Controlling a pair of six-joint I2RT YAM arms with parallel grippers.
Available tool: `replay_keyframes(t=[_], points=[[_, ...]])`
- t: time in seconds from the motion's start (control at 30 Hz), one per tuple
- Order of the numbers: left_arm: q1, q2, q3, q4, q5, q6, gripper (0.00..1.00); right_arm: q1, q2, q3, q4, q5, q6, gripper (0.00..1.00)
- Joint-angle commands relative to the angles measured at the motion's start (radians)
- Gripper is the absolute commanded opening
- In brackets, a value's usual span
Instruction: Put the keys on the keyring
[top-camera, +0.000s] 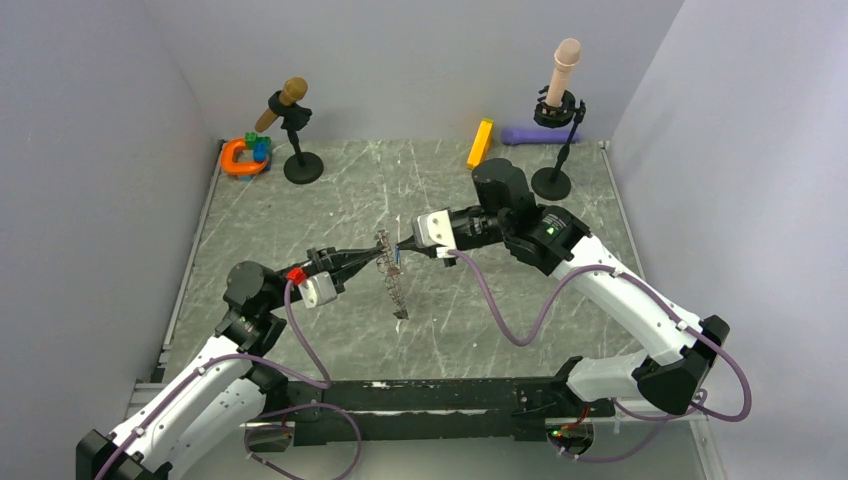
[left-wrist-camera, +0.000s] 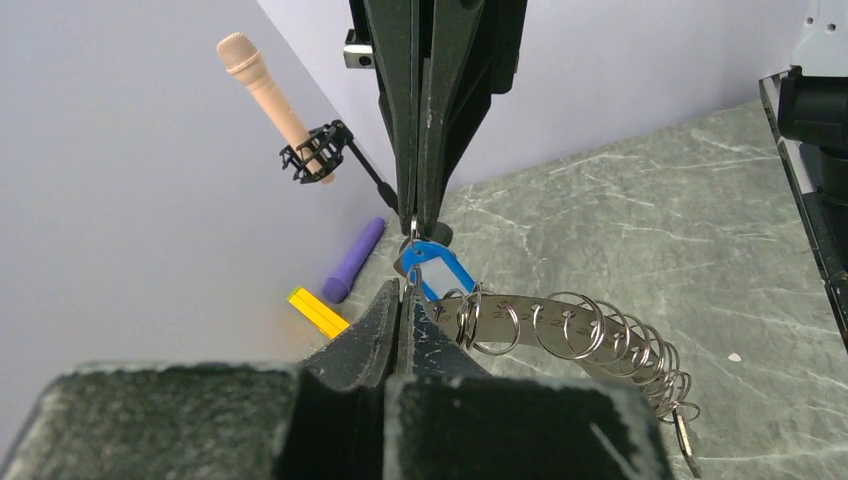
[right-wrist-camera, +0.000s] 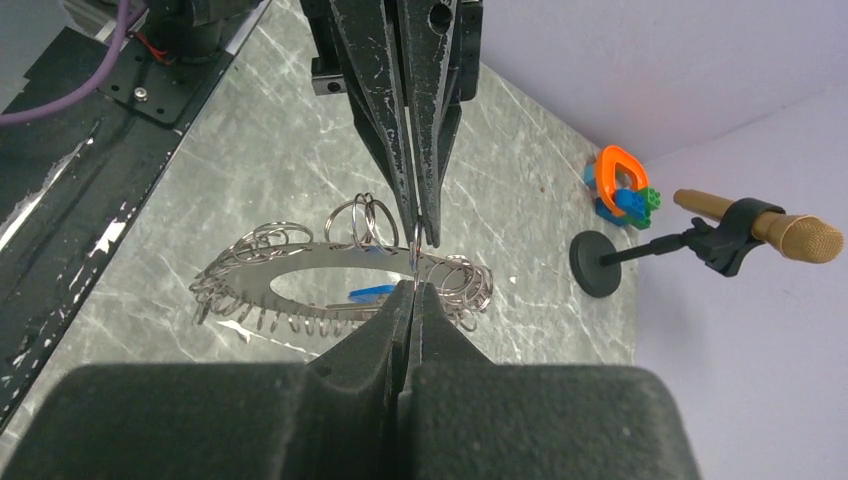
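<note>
Three pale walls — grey veined tabletop beneath the keyring

Two grippers were counted, the left gripper and the right gripper. One keyring was seen, with one blue key distinguishable. Two stand-mounted microphones were noted: the gold microphone and the pink microphone. One yellow block, one purple cylinder and one orange toy were recorded.
</note>
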Motion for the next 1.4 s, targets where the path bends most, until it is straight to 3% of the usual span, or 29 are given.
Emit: replay_keyframes(t=[0.0,1.37], points=[[-0.005,-0.011,0.007,0.099,0.013,-0.011,0.00,0.003,-0.015,-0.009,0.057,-0.031,0.028,0.00],[-0.004,-0.005,0.007,0.098,-0.005,-0.022,0.00,0.013,-0.002,0.006,0.059,-0.035,0.014,0.00]])
